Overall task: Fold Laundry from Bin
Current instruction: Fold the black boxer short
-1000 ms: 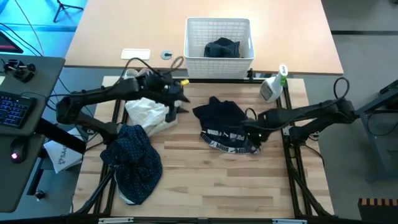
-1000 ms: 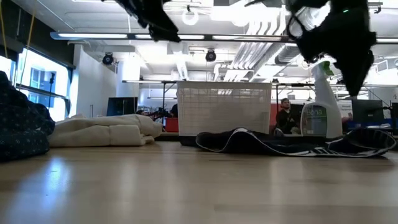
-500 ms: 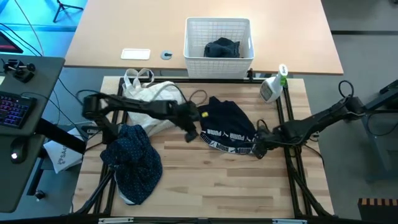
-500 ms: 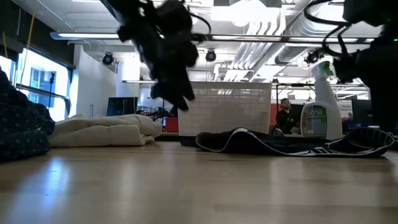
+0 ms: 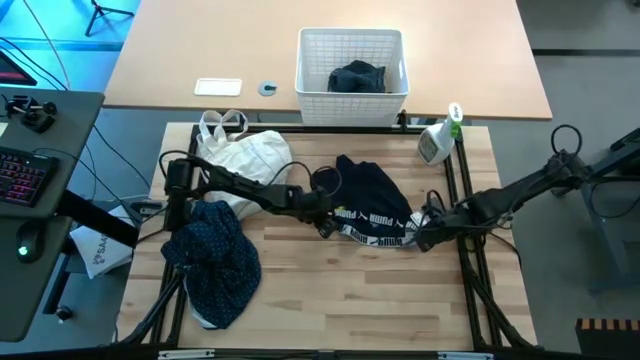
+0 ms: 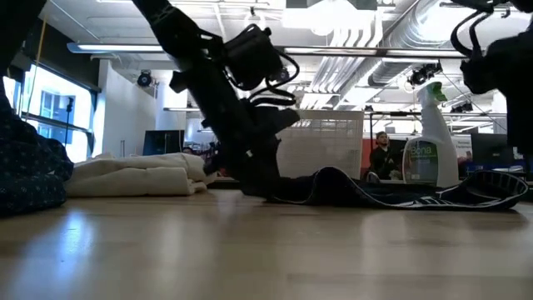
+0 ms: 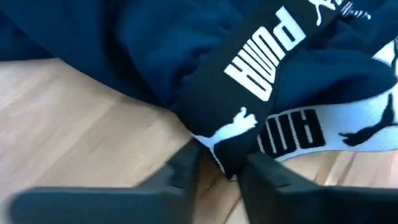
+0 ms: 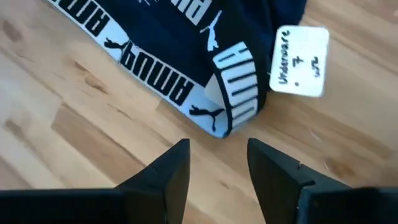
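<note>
The dark navy piece [image 5: 365,200], underwear with a white-lettered waistband [image 5: 372,226], lies spread on the wooden table. My left gripper [image 5: 328,225] is down at the waistband's left end, closing on it. My right gripper [image 5: 418,240] stands open just short of the waistband's right end corner [image 8: 227,124], touching nothing. A white paper tag [image 8: 298,61] lies by that corner. The navy dotted shirt [image 5: 213,260] lies heaped at the near left. The white bin [image 5: 352,62] stands at the far edge with a dark garment [image 5: 357,77] inside. My left gripper is closing on the waistband's left end corner [image 7: 227,155] between its two fingers [image 7: 186,171]. The fingers slant down from the table's left side. The garment stays flat on the table, slack.
A cream cloth bag [image 5: 245,160] with loop handles lies at the far left, under my left arm. A spray bottle [image 5: 438,140] stands at the far right. A bare strip of wood runs along the near edge, right of the dotted shirt.
My left gripper has swung from above the cream bag toward the table's right, dropped to the table and rolled, arriving at the waistband's left end. My right gripper has drawn back off the garment toward the table's right edge. The garment has stayed in place.
</note>
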